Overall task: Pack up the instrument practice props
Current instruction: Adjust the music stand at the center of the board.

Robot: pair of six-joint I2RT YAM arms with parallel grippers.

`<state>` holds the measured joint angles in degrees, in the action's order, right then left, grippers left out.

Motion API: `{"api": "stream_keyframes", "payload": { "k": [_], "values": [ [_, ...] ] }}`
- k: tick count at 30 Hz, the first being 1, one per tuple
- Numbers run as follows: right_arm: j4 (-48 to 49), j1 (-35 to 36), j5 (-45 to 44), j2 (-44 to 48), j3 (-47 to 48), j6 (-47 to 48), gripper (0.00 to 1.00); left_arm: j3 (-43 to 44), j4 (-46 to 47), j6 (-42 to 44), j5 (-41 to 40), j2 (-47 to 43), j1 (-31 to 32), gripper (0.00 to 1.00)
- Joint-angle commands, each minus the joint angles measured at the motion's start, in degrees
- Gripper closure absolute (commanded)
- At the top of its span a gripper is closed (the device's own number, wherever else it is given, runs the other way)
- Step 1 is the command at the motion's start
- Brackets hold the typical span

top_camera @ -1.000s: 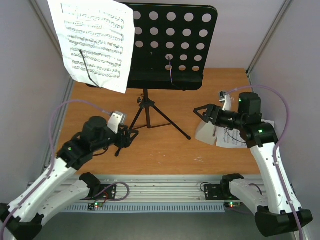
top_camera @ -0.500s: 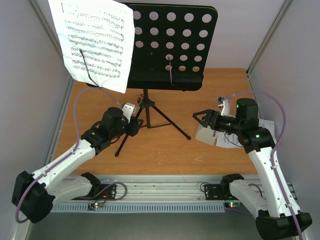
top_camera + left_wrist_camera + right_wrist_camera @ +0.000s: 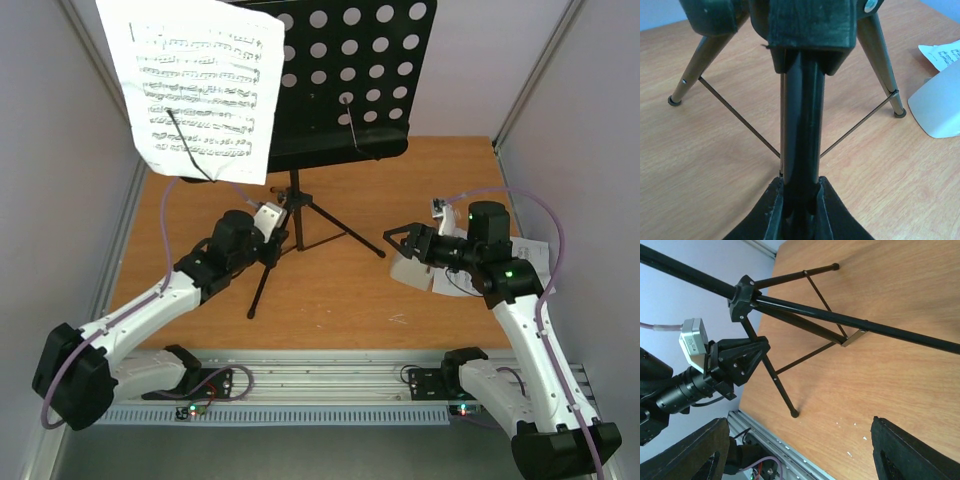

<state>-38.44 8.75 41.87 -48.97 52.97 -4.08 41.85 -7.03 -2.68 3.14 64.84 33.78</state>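
Observation:
The black tripod music stand (image 3: 350, 80) stands at the back of the wooden table, and its round-holed desk leans a little. A white sheet of music (image 3: 200, 90) hangs on the desk's left side. My left gripper (image 3: 278, 243) is shut on the stand's near leg (image 3: 802, 115); the right wrist view shows it clamped there (image 3: 737, 360). My right gripper (image 3: 400, 240) hovers open with nothing in it, right of the tripod and above the small white metronome (image 3: 410, 270). The metronome (image 3: 940, 107) also shows in the left wrist view.
A second printed paper (image 3: 530, 262) lies under my right arm near the right wall. Grey walls close in both sides. A metal rail (image 3: 320, 380) runs along the table's near edge. The tripod's feet (image 3: 794, 413) spread over the table's middle.
My left gripper reached forward onto the tripod's near leg and shut on it. The stand turned, its desk tipped and its near foot swung right. The right arm barely moved.

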Motion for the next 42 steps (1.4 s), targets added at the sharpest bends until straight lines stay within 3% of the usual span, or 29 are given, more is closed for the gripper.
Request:
{"api": "stream_keyframes", "payload": {
  "k": [1, 15, 22, 23, 27, 30, 33, 39, 42],
  "values": [
    [1.4, 0.6, 0.4, 1.3, -0.3, -0.5, 0.21, 0.3, 9.3, -1.4, -0.6, 2.2, -0.2, 1.00],
    [-0.4, 0.6, -2.0, 3.3, -0.8, 0.1, 0.20, 9.2, 20.0, -6.4, -7.2, 17.4, 3.8, 1.00],
    [-0.7, 0.6, -2.2, 4.3, -1.5, 0.1, 0.19, 13.4, 19.7, -8.3, -7.1, 22.0, 4.9, 0.98],
    [-0.6, 0.6, -2.2, 4.4, -1.5, 0.2, 0.19, 13.6, 19.1, -8.2, -6.7, 22.0, 4.9, 0.91],
    [0.7, 0.6, -0.7, 4.3, -1.5, -0.9, 0.18, 12.3, 17.5, -8.3, -7.3, 18.7, 4.9, 0.46],
    [2.7, 0.6, 0.4, 4.5, -1.6, -2.2, 0.18, 9.5, 18.1, -7.7, -11.0, 14.6, 4.9, 0.26],
    [3.8, 0.6, 1.4, 4.6, -1.0, -3.0, 0.17, 7.2, 16.4, -7.0, -13.4, 10.4, 4.4, 0.16],
    [2.6, 1.0, 0.9, 2.4, 3.2, -2.1, 0.18, 2.7, 9.7, -9.0, -16.5, 0.9, 3.3, 0.12],
    [2.5, 4.3, 0.0, -0.2, 6.5, -1.0, 0.23, -0.9, 7.5, -12.8, -17.3, -6.2, 1.7, 0.09]
  ]
}}
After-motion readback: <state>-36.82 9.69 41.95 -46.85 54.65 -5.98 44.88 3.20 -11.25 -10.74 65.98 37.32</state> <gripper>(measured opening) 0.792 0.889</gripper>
